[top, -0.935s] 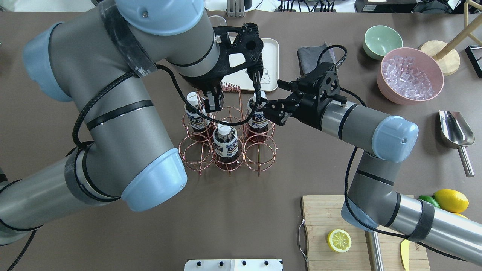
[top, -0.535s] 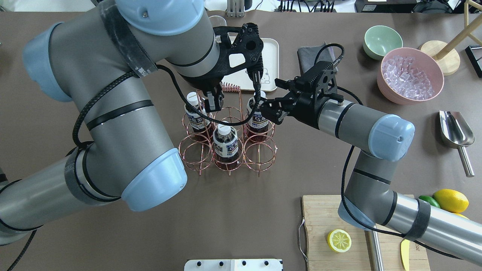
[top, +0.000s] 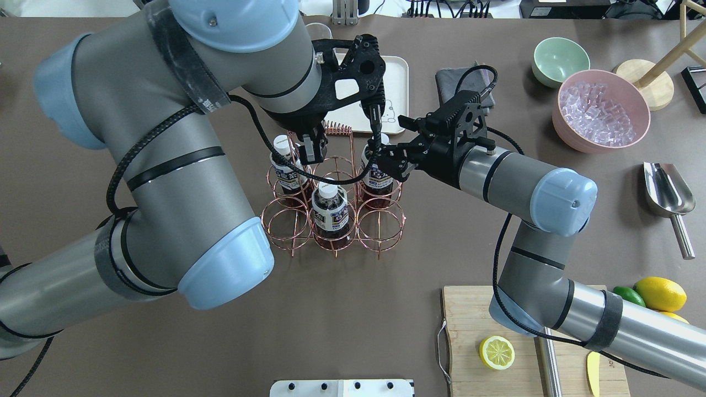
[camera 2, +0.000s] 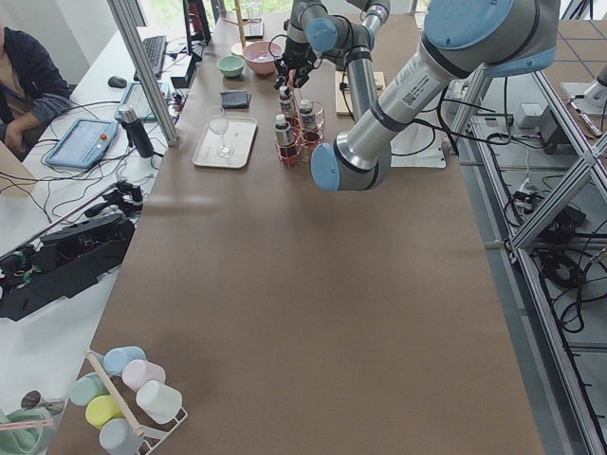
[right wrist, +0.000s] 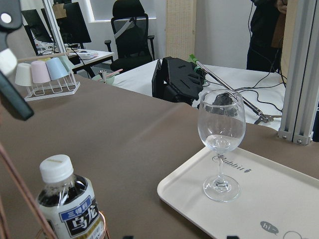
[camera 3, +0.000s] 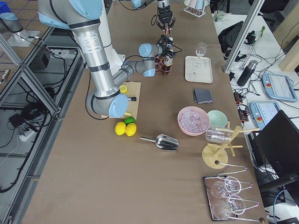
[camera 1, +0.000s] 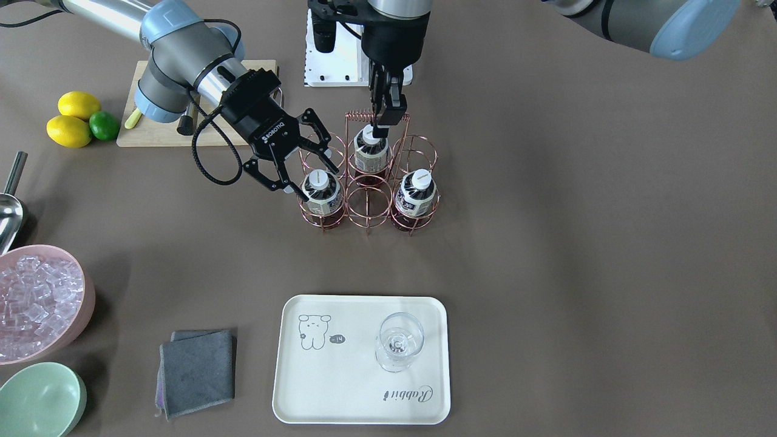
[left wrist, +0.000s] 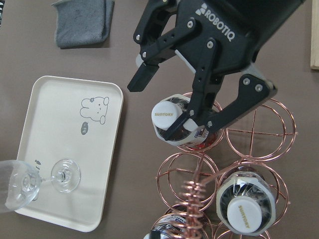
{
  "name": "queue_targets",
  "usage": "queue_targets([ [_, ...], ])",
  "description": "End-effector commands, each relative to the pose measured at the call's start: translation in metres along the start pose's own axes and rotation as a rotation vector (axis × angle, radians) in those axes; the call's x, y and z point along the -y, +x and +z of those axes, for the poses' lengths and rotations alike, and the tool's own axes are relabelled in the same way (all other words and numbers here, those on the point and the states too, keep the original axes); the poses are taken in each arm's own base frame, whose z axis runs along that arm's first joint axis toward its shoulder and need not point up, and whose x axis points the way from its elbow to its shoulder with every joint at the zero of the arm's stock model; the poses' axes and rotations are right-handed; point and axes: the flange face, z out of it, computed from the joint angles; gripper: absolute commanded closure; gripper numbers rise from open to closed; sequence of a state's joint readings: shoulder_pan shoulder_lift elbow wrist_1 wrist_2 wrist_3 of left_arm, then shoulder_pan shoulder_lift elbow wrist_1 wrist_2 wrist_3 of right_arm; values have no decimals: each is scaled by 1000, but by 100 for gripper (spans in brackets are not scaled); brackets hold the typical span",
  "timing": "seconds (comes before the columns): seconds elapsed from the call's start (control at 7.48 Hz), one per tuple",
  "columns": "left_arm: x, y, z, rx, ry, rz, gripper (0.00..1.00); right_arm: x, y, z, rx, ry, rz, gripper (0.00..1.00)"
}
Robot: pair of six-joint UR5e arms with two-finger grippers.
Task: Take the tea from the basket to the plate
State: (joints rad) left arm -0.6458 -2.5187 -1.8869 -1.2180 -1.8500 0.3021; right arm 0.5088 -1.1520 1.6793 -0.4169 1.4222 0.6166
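The copper wire basket (camera 1: 366, 208) (top: 283, 220) holds three tea bottles. My right gripper (camera 1: 317, 182) (top: 379, 162) is open, its fingers on either side of the neck of one tea bottle (camera 1: 320, 189) (top: 376, 171) (left wrist: 169, 117) in a corner slot nearest the plate. My left gripper (camera 1: 382, 124) (top: 310, 149) comes down from above and looks shut on the basket's wire handle beside the coil (camera 1: 364, 113). The cream plate (camera 1: 364, 388) (top: 398, 71) (left wrist: 60, 144) lies beyond the basket with a stemmed glass (camera 1: 397, 343) (right wrist: 221, 134) standing on it.
Two more tea bottles (camera 1: 370, 152) (camera 1: 414, 194) stand in the basket. A grey cloth (camera 1: 197, 370), a pink bowl of ice (camera 1: 36, 303) and a green bowl (camera 1: 39, 400) lie beside the plate. A cutting board (top: 524, 342), lemons (camera 1: 73, 121) and a metal scoop (top: 667, 193) are on my right.
My right gripper has moved toward the basket, bringing its open fingers around the corner tea bottle. The left arm and the basket have not moved.
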Motion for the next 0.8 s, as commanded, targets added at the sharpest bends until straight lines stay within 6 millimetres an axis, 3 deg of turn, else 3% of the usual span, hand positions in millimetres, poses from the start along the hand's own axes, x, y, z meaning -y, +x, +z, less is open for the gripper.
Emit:
queue_targets([
  [0.0, 0, 0, 0, 0, 0, -1, 100, -11, -14, 4, -2, -1, -6, 70],
  [0.13, 1, 0, 0, 1, 0, -1, 100, -9, -14, 4, -3, 3, -7, 100],
  [0.4, 1, 0, -1, 0, 1, -1, 100, -5, -15, 2, -7, 13, -7, 100],
  [0.67, 0, 0, 0, 0, 0, 0, 100, 19, -3, -6, -11, 36, -23, 100],
])
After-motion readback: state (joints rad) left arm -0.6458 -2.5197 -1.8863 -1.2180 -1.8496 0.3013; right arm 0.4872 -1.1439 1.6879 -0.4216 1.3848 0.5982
